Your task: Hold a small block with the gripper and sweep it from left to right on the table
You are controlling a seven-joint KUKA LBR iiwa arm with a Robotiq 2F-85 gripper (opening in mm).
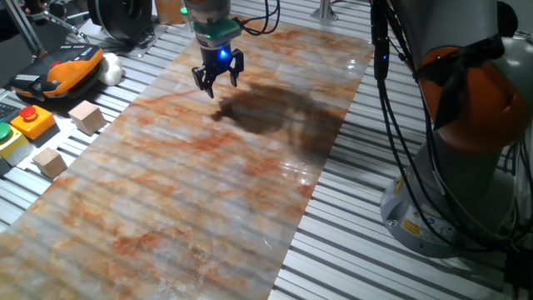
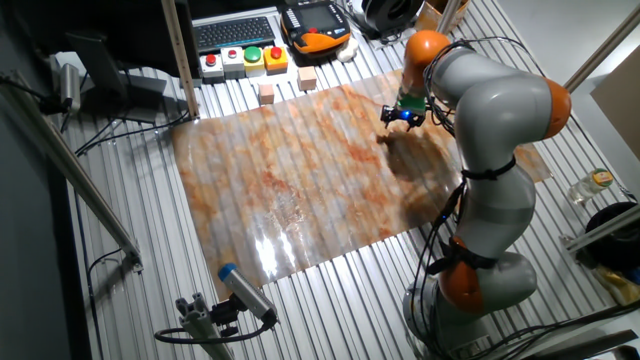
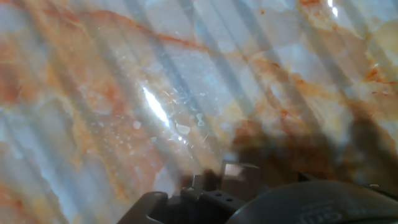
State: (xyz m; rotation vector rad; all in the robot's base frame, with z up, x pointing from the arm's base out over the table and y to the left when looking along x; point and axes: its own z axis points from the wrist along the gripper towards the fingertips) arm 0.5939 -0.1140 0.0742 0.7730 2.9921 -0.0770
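Tabletop: ribbed metal slats, glossy marbled sheet laid over. Tool raised above sheet, far end. No block seen pinched at fingertips in hand view; jaws open, empty. Block judged light, rigid, smooth-faced; opposite flat faces recommended for hold, slippage possible under sweep.

pincer above the marbled sheet, far end of the desk

the pincer hangs over the glossy orange-grey sheet, black fingers pointing down and slightly parted, a blue light above them; nothing sits between them. a dark shadow spreads on the sheet just right of it. on the ribbed desk at left lie two pale wooden cubes, a button box and an orange pendant. the arm's grey-and-orange base stands at right.
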